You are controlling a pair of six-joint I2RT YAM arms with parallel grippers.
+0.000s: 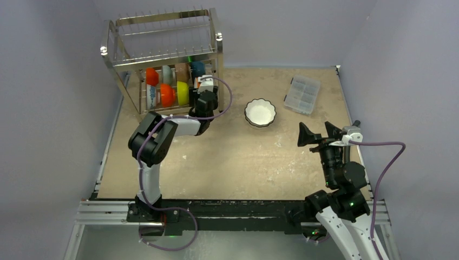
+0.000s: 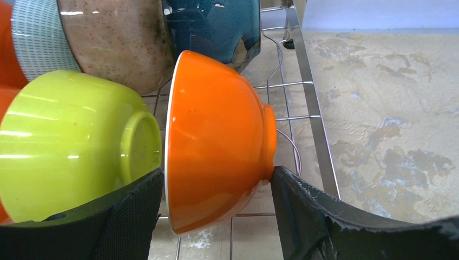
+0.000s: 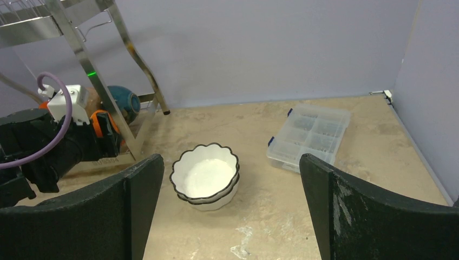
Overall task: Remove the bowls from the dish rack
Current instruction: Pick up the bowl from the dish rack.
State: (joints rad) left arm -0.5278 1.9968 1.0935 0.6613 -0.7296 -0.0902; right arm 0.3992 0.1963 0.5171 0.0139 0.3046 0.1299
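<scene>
Top view: the left hand (image 1: 196, 93) reaches into the lower tier of the dish rack (image 1: 162, 59), upper left; the right hand (image 1: 319, 132) hangs open, lower right.

Left wrist view: the hand straddles the orange bowl (image 2: 216, 141) at centre frame. The bowl stands on edge, with one pad at its rim and one at its foot. It looks glazed, so probably slippery and fragile.

Right wrist view: white scalloped bowls (image 3: 205, 176) are stacked on the counter (image 3: 260, 227).

no text, label or number is legible anywhere.
</scene>
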